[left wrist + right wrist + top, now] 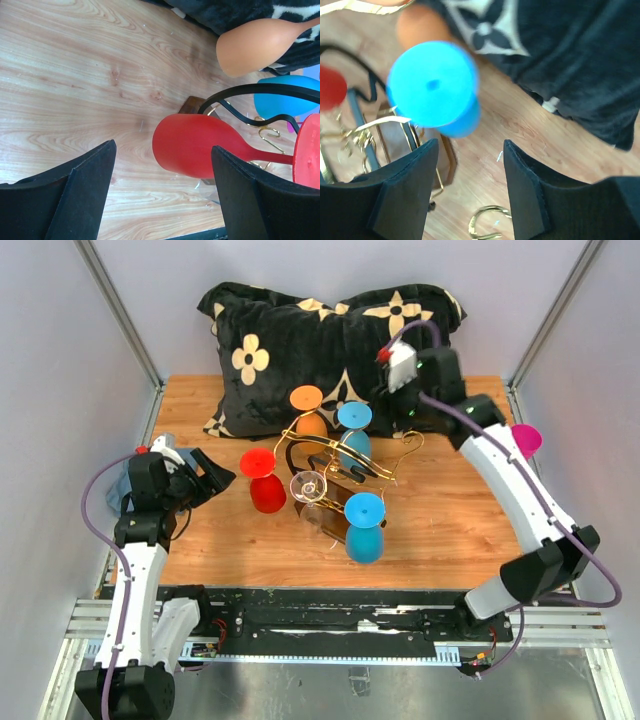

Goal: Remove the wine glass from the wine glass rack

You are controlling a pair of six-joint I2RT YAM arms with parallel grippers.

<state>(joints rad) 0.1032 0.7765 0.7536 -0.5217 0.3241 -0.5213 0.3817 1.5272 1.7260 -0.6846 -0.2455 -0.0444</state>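
The wine glass rack (335, 462), gold wire with black rails, stands mid-table. Several wine glasses hang on it foot up: red (266, 492), orange (310, 423), blue (355, 445), clear (308, 486) and a second blue one (365, 538) at the front. My left gripper (207, 476) is open just left of the red glass (200, 145), whose bowl lies a little beyond the fingertips (107, 150). My right gripper (400, 410) hangs over the rack's back right, open and empty (470, 150), with the blue glass's round foot (431, 85) just ahead of it.
A black pillow with cream flowers (330, 340) lies along the back of the table, right behind the rack. A pink glass (526, 440) shows beside the right arm. Loose gold scroll ends (487, 222) curl under the right gripper. Grey walls close in both sides.
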